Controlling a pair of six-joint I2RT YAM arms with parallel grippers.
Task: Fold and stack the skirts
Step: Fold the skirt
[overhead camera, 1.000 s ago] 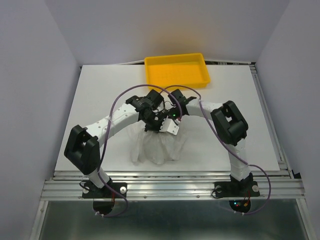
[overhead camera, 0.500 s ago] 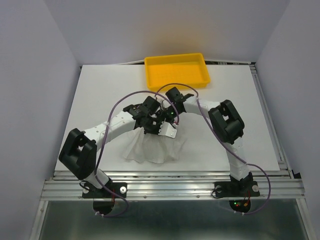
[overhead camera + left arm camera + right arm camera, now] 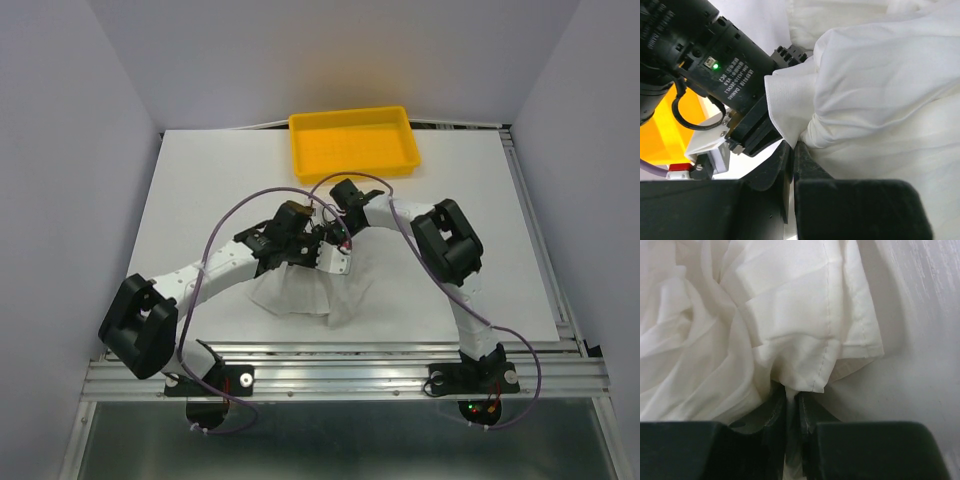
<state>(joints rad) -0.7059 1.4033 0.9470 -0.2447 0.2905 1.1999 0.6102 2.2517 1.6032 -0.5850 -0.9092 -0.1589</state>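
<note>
- A metal rail frame (image 3: pixel 350 372) runs along the near edge and carries both arm bases, left arm (image 3: pixel 190 280) on the left and right arm (image 3: pixel 450 250) on the right.
- Beyond the rail lies the flat white desk (image 3: pixel 200 190), matte and bare around the cloth.
- One skirt (image 3: pixel 300 292) sits on the near half of the desk, roughly midway between the two arms.
- Its long axis runs left to right across the desk. Its far edge is gathered up where the jaws meet, and the cloth fans out from there toward the near edge.
- The skirt is thin, soft white fabric, rumpled into rounded folds (image 3: pixel 880 90). The right wrist view shows fine pleat lines and a stitched hem (image 3: pixel 827 340).
- The left jaws are clenched on a fold of the skirt, with the cloth running down between the black fingers (image 3: pixel 782 170).
- The right jaws are pinched on the skirt's hem, where a corner of cloth drops into the narrow slot between the fingers (image 3: pixel 772 412).
- The two sets of jaws are close together at the far edge of the skirt, and purple cables (image 3: pixel 230 215) loop above the arms.
- Farther back, a yellow tray (image 3: pixel 355 168) sits at the far edge of the desk, well apart from the skirt.
- Plain pale walls (image 3: pixel 320 50) close in the back and both sides.
</note>
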